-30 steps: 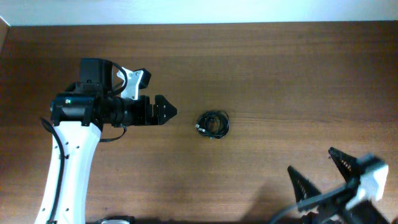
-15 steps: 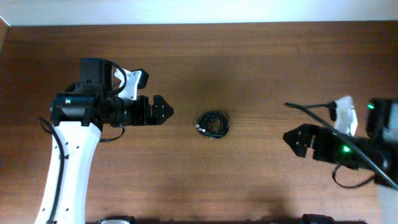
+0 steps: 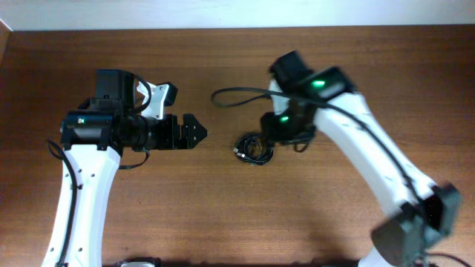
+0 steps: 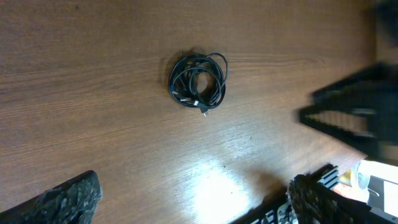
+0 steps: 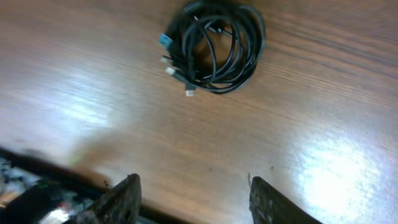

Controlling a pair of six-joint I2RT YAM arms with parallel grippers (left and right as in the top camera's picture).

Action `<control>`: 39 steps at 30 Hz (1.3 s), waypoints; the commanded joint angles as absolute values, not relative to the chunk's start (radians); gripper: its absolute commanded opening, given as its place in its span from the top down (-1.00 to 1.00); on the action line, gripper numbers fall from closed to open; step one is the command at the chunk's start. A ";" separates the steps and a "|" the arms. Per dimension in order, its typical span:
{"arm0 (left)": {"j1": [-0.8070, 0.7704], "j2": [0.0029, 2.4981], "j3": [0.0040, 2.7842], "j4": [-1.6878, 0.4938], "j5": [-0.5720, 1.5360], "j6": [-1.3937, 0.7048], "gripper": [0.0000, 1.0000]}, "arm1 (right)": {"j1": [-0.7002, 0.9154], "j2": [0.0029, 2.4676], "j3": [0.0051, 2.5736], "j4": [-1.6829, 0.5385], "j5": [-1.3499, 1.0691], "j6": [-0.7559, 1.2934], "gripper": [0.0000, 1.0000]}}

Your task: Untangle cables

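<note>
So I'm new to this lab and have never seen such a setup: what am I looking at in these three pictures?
This is a two-armed robot at a wooden table. The overhead picture looks straight down from above. The other two come from cameras on each wrist, with that arm's own fingers at the bottom edge. The left gripper is open and the right gripper is half closed, and both hold nothing. On the table, nearer the right gripper, lies a small coiled bundle of thin black cables, the thing to untangle.
</note>
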State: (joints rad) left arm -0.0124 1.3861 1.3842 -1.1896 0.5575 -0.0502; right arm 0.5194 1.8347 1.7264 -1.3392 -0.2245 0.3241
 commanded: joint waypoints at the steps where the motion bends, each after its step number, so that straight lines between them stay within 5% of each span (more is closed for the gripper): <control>1: -0.010 1.391 1.396 -1.191 0.549 -0.057 -0.98 | 0.538 1.940 1.738 -1.297 -0.207 0.323 -0.20; 9: -0.010 1.391 1.396 -1.187 0.549 -0.056 -0.98 | 0.552 2.106 1.737 -1.213 -0.208 0.285 -0.36; 14: -0.010 1.391 1.396 -1.187 0.542 -0.057 -0.98 | 0.570 2.107 1.728 -1.106 -0.205 0.285 -0.11; 27: 0.087 1.392 1.396 -1.191 0.519 -0.112 -0.98 | 0.584 2.135 1.685 -1.050 -0.123 0.286 -0.03; 39: 0.088 1.392 1.396 -1.199 0.481 -0.112 -0.98 | 0.584 2.135 1.613 -0.993 -0.176 0.296 0.24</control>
